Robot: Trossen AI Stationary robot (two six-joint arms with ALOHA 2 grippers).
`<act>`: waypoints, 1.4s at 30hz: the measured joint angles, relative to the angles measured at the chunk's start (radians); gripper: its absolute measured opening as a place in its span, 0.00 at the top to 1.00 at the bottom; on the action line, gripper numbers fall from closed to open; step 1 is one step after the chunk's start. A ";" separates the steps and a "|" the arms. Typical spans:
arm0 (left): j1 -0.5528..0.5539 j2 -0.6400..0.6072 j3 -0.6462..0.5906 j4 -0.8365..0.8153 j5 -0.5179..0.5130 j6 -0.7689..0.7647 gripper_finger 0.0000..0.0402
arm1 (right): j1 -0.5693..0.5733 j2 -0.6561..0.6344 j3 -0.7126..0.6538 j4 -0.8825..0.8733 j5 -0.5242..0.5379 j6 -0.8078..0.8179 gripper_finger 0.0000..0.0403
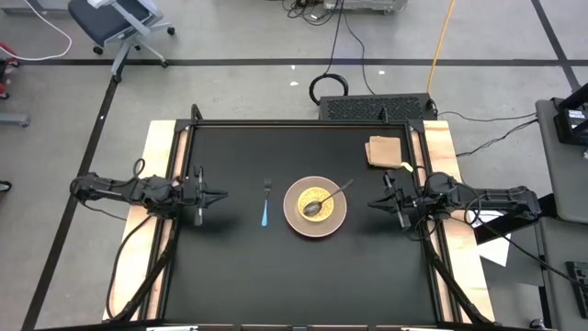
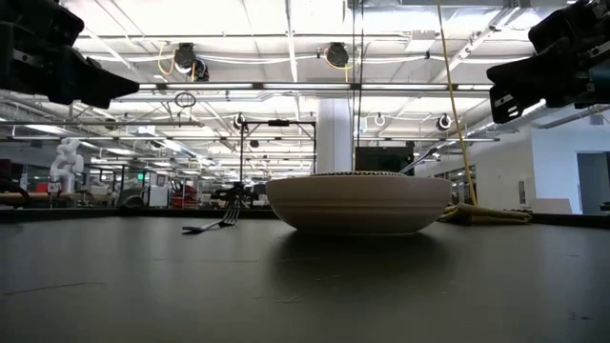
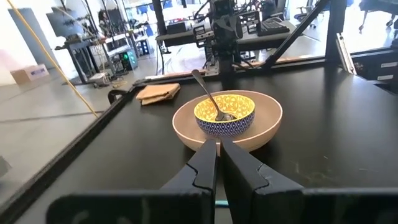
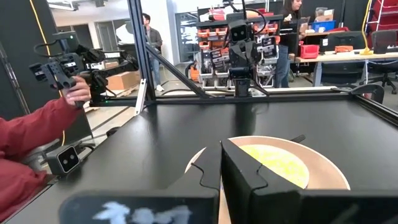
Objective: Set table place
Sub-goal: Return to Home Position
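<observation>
A tan plate [image 1: 315, 206] lies on the black table [image 1: 239, 276] at its middle. On it stands a small blue-patterned bowl with a yellow inside [image 3: 224, 112], and a metal spoon [image 1: 333, 197] leans in the bowl, its handle pointing to the far right. A fork with a blue handle [image 1: 265, 204] lies flat on the table left of the plate. My left gripper [image 1: 223, 195] hovers shut at the table's left edge, empty. My right gripper [image 1: 372, 203] hovers shut near the right edge, empty, right of the plate.
A folded tan napkin [image 1: 384, 151] lies at the table's far right corner. Light wooden boards [image 1: 156, 184] run along the left and right sides. A person in a red sleeve [image 4: 31, 134] shows beside the table in the right wrist view.
</observation>
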 joint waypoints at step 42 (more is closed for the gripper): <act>0.000 0.000 0.000 -0.006 0.019 -0.013 0.93 | 0.000 0.000 0.000 0.000 0.004 -0.008 1.00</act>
